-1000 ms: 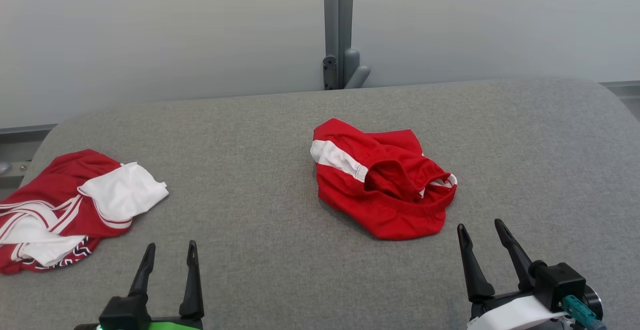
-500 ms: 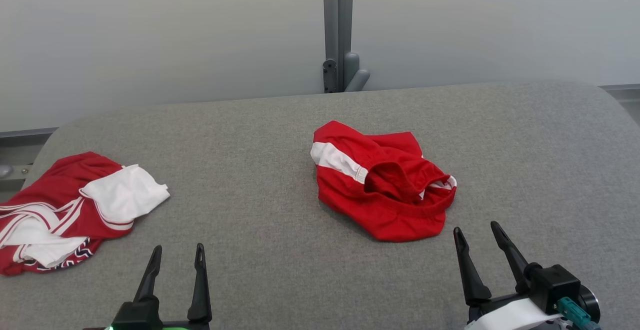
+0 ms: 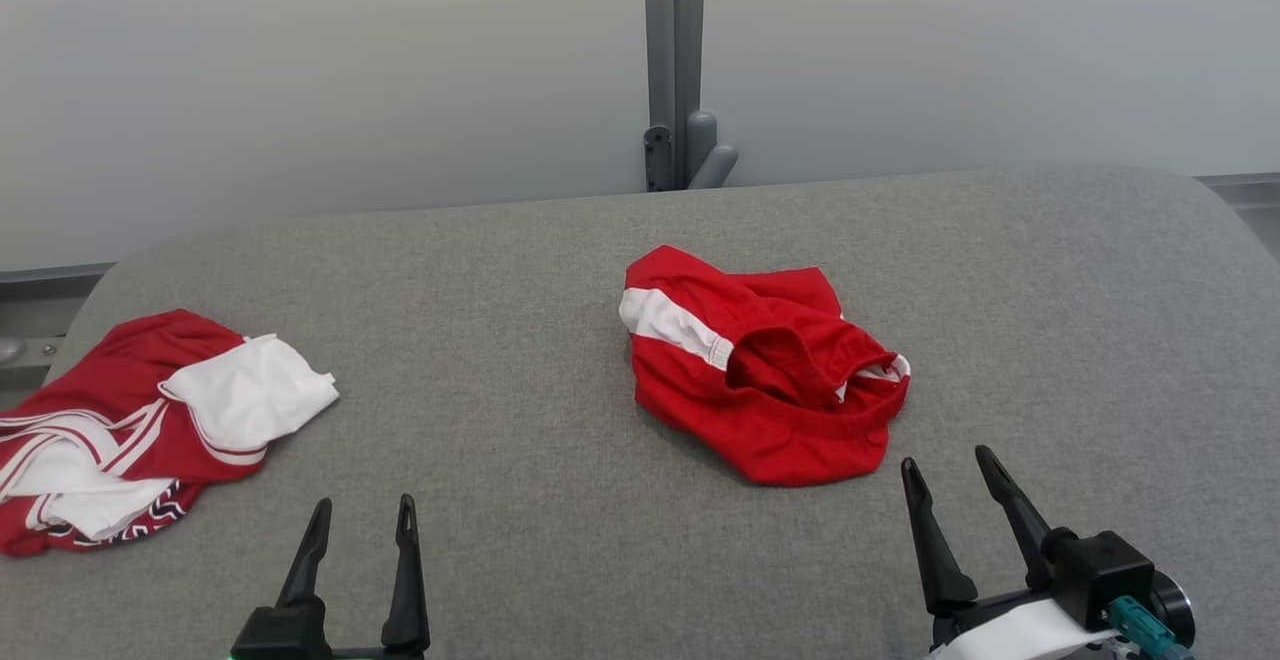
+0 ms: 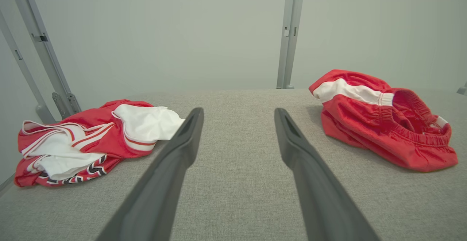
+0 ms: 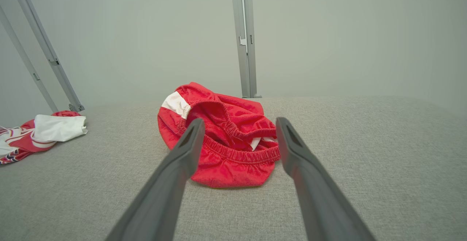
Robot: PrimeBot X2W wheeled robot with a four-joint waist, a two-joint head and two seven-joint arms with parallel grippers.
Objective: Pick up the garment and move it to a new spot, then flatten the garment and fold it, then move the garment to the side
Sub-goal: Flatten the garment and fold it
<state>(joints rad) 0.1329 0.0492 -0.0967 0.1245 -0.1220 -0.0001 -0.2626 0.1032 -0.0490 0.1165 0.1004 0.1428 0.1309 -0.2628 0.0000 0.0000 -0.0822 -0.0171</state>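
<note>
**Both end effectors open and empty, shorts waiting mid-table**

At the lower left of the head view, the left end effector (image 3: 364, 505) hovers low over the grey table (image 3: 520, 340) with its fingers apart and nothing between them. At the lower right, the right end effector (image 3: 945, 458) is likewise spread and empty, its fingers angled up and left. Just beyond it, right of centre, lie the red shorts (image 3: 765, 380), a crumpled heap near the fingertips but not touching them. The elastic waistband (image 5: 240, 156) gapes toward the right arm, and a white stripe (image 3: 665, 318) runs along the heap's upper left side. Well apart, at the left edge of the frame, sits a second red-and-white garment (image 3: 150, 420). Farthest back, at top centre, a grey post (image 3: 672, 60) stands against a pale wall (image 3: 300, 70).

The pick-up has not begun. The right wrist view already frames the waistband between the fingers, so this arm looks best placed. It should come forward and down onto the near rim of the band and close on that thick gathered edge, not on the loose cloth behind it, which would likely slip. The left arm could take the striped side, so the shorts lift spread out instead of bunched. The new spot should stay clear of the other garment.
</note>
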